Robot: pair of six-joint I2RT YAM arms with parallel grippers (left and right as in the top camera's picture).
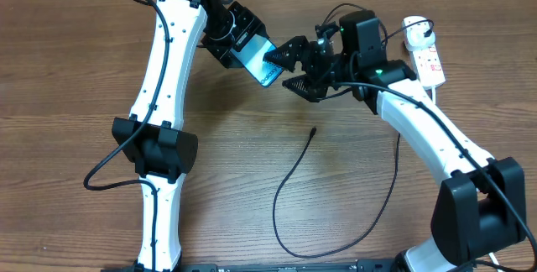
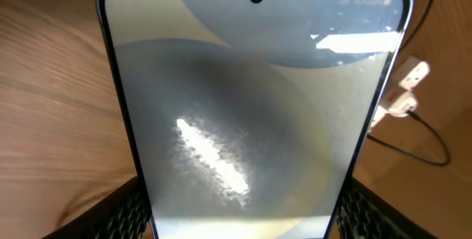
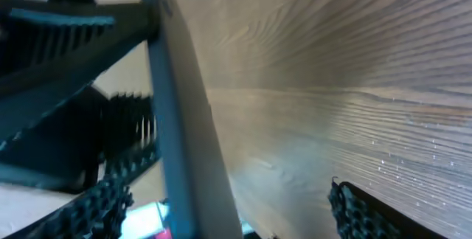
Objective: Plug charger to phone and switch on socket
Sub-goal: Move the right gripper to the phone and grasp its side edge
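Observation:
My left gripper [image 1: 245, 47] is shut on the phone [image 1: 262, 64] and holds it off the table. Its lit screen fills the left wrist view [image 2: 251, 106], clamped by both long edges. My right gripper [image 1: 289, 69] is open at the phone's free end. In the right wrist view the phone's dark edge [image 3: 181, 136] stands between the jaws near the left finger, far from the right finger [image 3: 358, 213]. The charger cable [image 1: 289, 184] lies loose on the table, its plug tip [image 1: 312, 131] untouched. The white socket [image 1: 430, 62] sits at the far right.
A white adapter [image 1: 414, 28] sits on the socket's far end, with the black cable running from it under my right arm. A thick white cord leaves the socket toward the front edge. The wooden table [image 1: 67, 96] carries nothing else.

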